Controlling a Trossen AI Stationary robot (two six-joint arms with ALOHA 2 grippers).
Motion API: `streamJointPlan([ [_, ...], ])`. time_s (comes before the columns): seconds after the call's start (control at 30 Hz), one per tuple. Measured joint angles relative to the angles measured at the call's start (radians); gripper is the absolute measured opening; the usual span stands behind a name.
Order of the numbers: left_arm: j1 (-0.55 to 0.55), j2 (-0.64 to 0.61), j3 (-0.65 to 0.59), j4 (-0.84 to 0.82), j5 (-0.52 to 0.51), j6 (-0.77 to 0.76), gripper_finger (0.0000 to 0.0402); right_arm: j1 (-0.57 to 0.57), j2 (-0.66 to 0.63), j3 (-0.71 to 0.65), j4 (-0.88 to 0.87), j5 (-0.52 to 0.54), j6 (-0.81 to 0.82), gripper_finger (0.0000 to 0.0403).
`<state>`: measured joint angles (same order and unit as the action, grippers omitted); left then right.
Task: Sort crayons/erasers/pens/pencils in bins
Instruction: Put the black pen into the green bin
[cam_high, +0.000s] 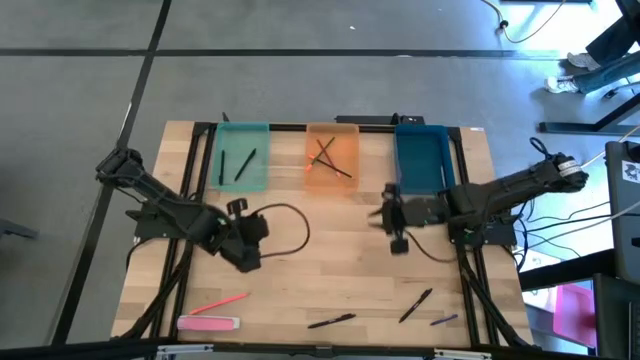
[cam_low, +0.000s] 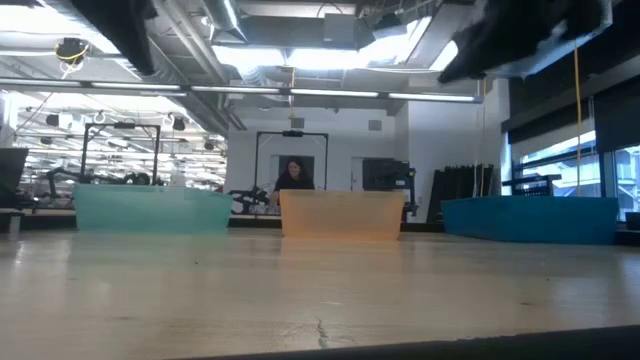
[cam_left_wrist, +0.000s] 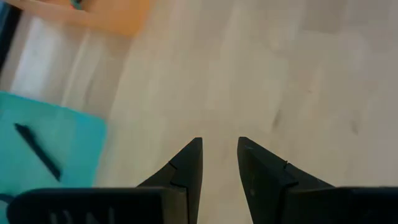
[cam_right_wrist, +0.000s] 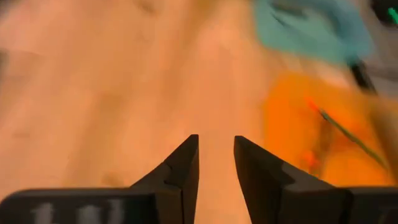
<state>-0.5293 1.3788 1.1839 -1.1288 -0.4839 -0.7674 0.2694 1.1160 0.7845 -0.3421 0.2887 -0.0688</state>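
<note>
Three bins stand in a row at the table's far edge: teal (cam_high: 244, 158), orange (cam_high: 332, 158) and blue (cam_high: 420, 158). Two black pens (cam_high: 237, 165) lie in the teal bin, and crossed pencils (cam_high: 326, 158) lie in the orange one. Near the front edge lie a pink pencil (cam_high: 220, 302), a pink and white eraser (cam_high: 208, 323), two black pens (cam_high: 332, 321) (cam_high: 416, 305) and a short dark stick (cam_high: 445, 320). My left gripper (cam_left_wrist: 219, 140) hovers over bare wood in front of the teal bin, narrowly open and holding nothing. My right gripper (cam_right_wrist: 216, 138) hovers in front of the blue bin, also narrowly open and holding nothing.
My left arm's black cable (cam_high: 290, 225) loops above the wood between the two arms. The table's middle is bare wood (cam_high: 330, 260). Beyond the table, a person (cam_low: 293, 175) sits in the room behind the orange bin.
</note>
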Motion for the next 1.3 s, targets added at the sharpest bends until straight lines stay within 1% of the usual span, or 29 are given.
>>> streamJointPlan([
  [0.07, -0.039, 0.000, 0.000, 0.000, 0.000, -0.030, 0.0094, 0.075, 0.013, 0.000, 0.052, -0.003, -0.019, 0.0107],
  [0.17, -0.088, 0.000, 0.000, 0.000, -0.011, -0.080, 0.0094, 0.167, 0.050, 0.000, 0.129, 0.001, -0.002, 0.0107],
  [0.27, -0.125, 0.000, 0.000, 0.002, -0.032, -0.115, 0.0094, 0.238, 0.104, 0.000, 0.175, 0.005, 0.032, 0.0107],
  [0.37, -0.153, 0.000, 0.000, 0.004, -0.048, -0.127, 0.0094, 0.284, 0.162, 0.000, 0.220, 0.005, 0.093, 0.0107],
  [0.47, -0.174, 0.000, 0.000, 0.010, -0.057, -0.148, 0.0094, 0.316, 0.216, 0.022, 0.217, 0.006, 0.164, 0.0107],
  [0.53, -0.187, 0.000, 0.000, 0.021, -0.058, -0.159, 0.0094, 0.334, 0.254, 0.062, 0.178, 0.008, 0.198, 0.0107],
  [0.7, -0.219, 0.000, 0.000, 0.025, -0.085, -0.195, 0.0094, 0.372, 0.346, 0.183, 0.065, 0.005, 0.223, 0.0107],
  [0.97, -0.278, 0.001, 0.000, 0.025, -0.091, -0.192, 0.0094, 0.399, 0.496, 0.341, -0.033, 0.005, 0.297, 0.0107],
  [1.13, -0.322, 0.001, 0.000, 0.027, -0.117, -0.191, 0.0094, 0.416, 0.603, 0.427, -0.038, -0.001, 0.335, 0.0107],
  [1.3, -0.355, 0.001, 0.000, 0.047, -0.134, -0.189, 0.0094, 0.446, 0.698, 0.454, -0.015, -0.023, 0.356, 0.0107],
])
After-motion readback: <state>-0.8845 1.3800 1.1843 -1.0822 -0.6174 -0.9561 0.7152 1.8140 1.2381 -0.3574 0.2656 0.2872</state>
